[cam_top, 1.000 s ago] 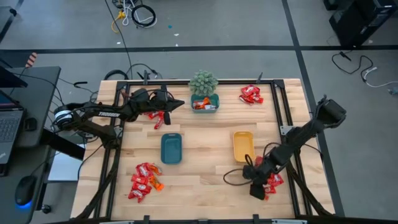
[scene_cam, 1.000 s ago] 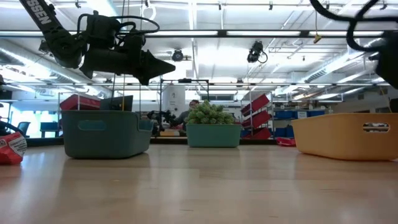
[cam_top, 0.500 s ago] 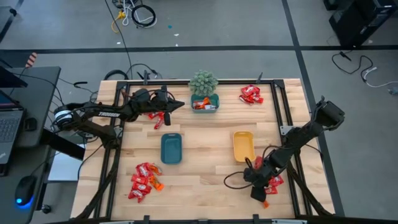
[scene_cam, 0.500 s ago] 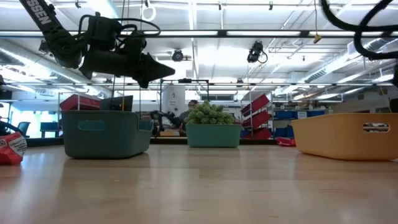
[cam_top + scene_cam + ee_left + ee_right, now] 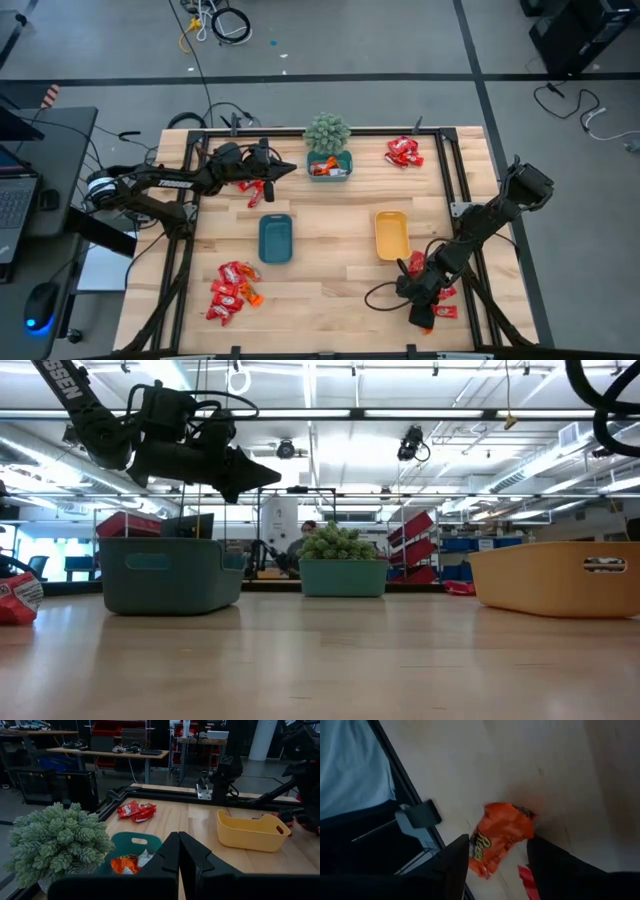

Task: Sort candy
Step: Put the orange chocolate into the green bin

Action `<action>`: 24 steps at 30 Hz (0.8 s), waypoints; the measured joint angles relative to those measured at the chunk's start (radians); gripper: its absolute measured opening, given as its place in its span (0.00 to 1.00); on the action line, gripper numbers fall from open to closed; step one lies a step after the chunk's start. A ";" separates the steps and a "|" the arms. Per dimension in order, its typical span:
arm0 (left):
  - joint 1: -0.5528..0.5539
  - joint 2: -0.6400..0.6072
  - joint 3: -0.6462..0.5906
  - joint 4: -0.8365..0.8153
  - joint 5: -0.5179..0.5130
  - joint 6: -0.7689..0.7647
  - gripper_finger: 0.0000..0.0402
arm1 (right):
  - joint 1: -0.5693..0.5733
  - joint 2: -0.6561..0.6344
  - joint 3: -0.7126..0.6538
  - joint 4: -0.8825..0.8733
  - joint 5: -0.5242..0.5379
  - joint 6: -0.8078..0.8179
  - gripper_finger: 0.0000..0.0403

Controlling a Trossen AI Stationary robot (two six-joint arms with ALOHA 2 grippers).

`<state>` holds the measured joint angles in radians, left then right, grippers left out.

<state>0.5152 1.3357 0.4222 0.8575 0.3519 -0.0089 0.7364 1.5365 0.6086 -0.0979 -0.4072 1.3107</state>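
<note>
Candy lies in several heaps of red and orange packets: far right (image 5: 403, 151), near left (image 5: 232, 290), near right (image 5: 440, 292), and far left (image 5: 253, 187) beneath my left arm. More candy (image 5: 125, 864) sits in the teal tray (image 5: 345, 172). My left gripper (image 5: 290, 166) hangs shut and level above the table, just left of that tray. My right gripper (image 5: 497, 860) is open at the near right heap. Its fingers stand on either side of an orange packet (image 5: 501, 836) that lies flat on the wood.
A small green plant (image 5: 327, 133) stands at the teal tray's far end. A dark blue tray (image 5: 275, 238) and a yellow tray (image 5: 391, 234) sit mid-table. The table's near right frame rail (image 5: 415, 815) runs close beside my right gripper.
My right gripper has edged toward the table's near edge at the near right candy heap and has turned a little.
</note>
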 joint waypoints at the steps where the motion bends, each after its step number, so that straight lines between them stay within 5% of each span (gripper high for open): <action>1: 0.000 0.000 0.000 0.001 0.000 0.000 0.01 | 0.000 0.001 0.000 0.007 0.009 -0.001 0.45; 8: 0.000 0.000 0.000 -0.004 0.000 0.000 0.01 | -0.002 0.001 -0.011 0.025 0.063 -0.004 0.36; 16: 0.000 0.000 0.000 -0.018 0.000 -0.001 0.01 | -0.035 -0.001 -0.026 0.025 0.066 -0.066 0.04; 24: 0.000 0.000 0.000 -0.017 0.000 -0.003 0.01 | -0.124 -0.015 0.015 0.015 0.048 -0.216 0.01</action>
<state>0.5152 1.3357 0.4221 0.8402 0.3515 -0.0116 0.6120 1.5214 0.6241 -0.0833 -0.3596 1.0948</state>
